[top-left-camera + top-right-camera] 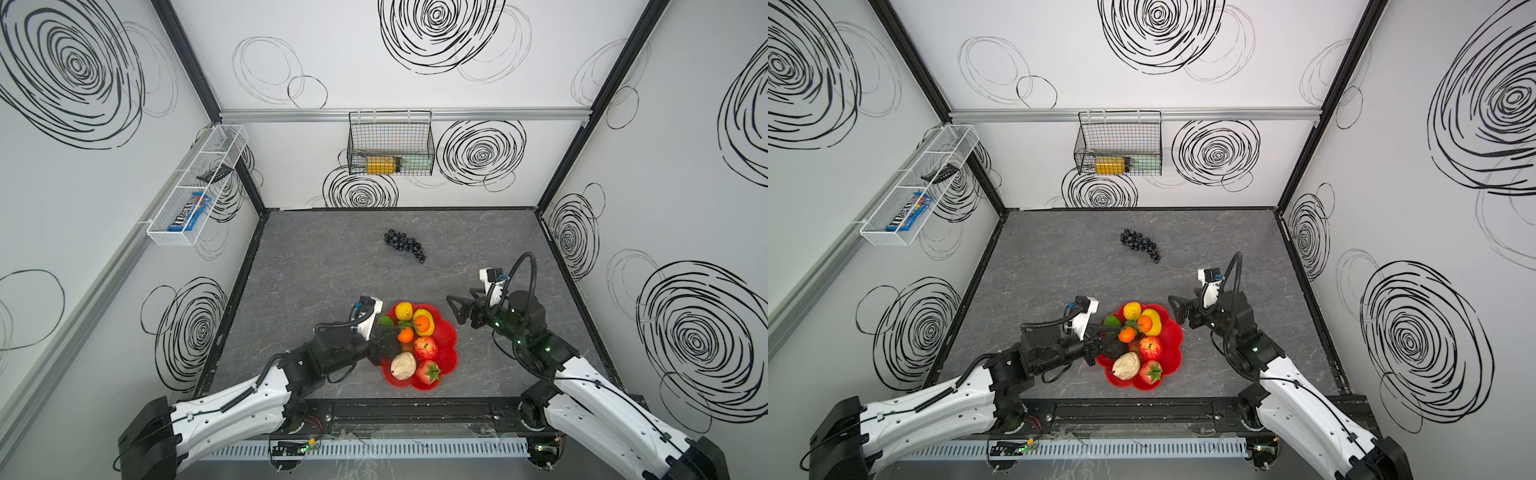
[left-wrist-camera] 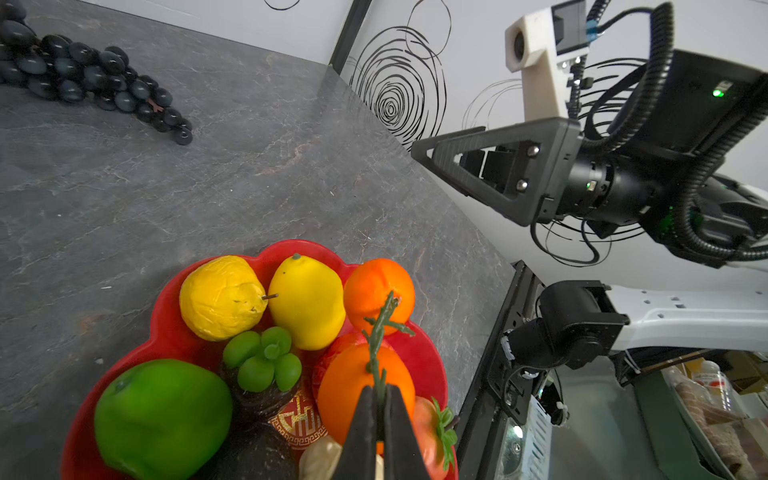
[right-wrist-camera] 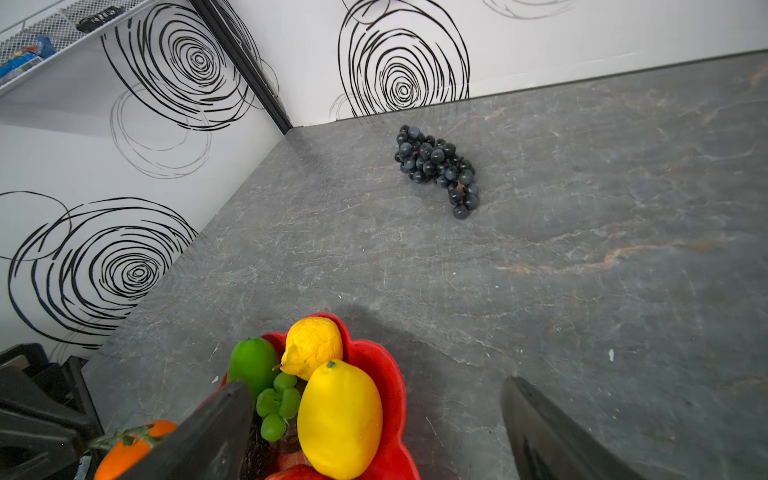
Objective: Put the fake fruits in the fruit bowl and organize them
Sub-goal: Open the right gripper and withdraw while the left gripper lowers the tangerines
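Fruit bowl point(image 1: 449, 332) holds the fruits, except the black grapes point(image 1: 405, 246), which lie on the table point(image 1: 311, 270) well apart from it. Left fingers point(image 2: 360, 432) pinch the oranges' stem point(image 2: 379, 332); right fingers point(image 3: 208, 432) are spread. Tugging may spill neighbours.

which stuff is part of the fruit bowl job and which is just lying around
Job:
- scalloped red plastic bowl
- plastic fruits in it, including two stemmed oranges, stem in left pincer
- black plastic grape bunch, on the table

Lying about:
- black wire basket with yellow cylindrical container
- white mesh basket with blue candy packet
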{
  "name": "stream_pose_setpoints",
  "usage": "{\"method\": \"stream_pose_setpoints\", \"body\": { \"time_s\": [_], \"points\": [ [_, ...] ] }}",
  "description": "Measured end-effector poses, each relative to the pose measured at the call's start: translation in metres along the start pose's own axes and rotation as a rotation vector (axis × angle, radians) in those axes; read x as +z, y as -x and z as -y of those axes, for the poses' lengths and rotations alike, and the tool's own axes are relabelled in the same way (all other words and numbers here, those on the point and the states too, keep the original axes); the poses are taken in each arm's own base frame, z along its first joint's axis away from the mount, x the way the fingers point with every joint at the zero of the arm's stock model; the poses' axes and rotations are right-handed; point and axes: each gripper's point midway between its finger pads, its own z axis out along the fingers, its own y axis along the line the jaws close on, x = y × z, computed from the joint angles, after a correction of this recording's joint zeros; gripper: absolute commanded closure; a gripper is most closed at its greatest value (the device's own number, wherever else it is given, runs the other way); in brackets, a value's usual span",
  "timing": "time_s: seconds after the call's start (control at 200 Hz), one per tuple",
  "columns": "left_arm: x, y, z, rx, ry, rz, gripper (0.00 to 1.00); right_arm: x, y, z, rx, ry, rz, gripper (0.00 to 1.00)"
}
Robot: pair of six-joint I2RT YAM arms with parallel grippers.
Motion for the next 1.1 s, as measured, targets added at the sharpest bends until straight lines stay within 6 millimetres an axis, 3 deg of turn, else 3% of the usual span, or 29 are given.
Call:
{"method": "stream_pose_setpoints", "body": {
  "time_s": [0.32, 0.63, 0.65, 0.866, 1.101],
  "points": [
    [0.013, -0.028, -0.018, -0.004, 0.078, -0.058, 1.00, -0.001, 0.005, -0.010, 0.009, 0.054, 0.017, 0.03],
    [0.012, -0.043, -0.025, -0.023, 0.079, -0.058, 0.98, -0.001, 0.004, -0.012, 0.008, 0.069, 0.016, 0.03],
    [0.012, -0.043, -0.025, -0.024, 0.079, -0.058, 0.93, -0.001, 0.004, -0.012, 0.008, 0.069, 0.016, 0.03],
    [0.014, -0.043, -0.024, -0.029, 0.069, -0.053, 0.77, -0.001, 0.004, -0.013, 0.008, 0.073, 0.015, 0.03],
    [0.013, -0.041, -0.020, -0.031, 0.052, -0.045, 0.69, -0.001, 0.004, -0.012, 0.009, 0.071, 0.014, 0.03]
  ]
}}
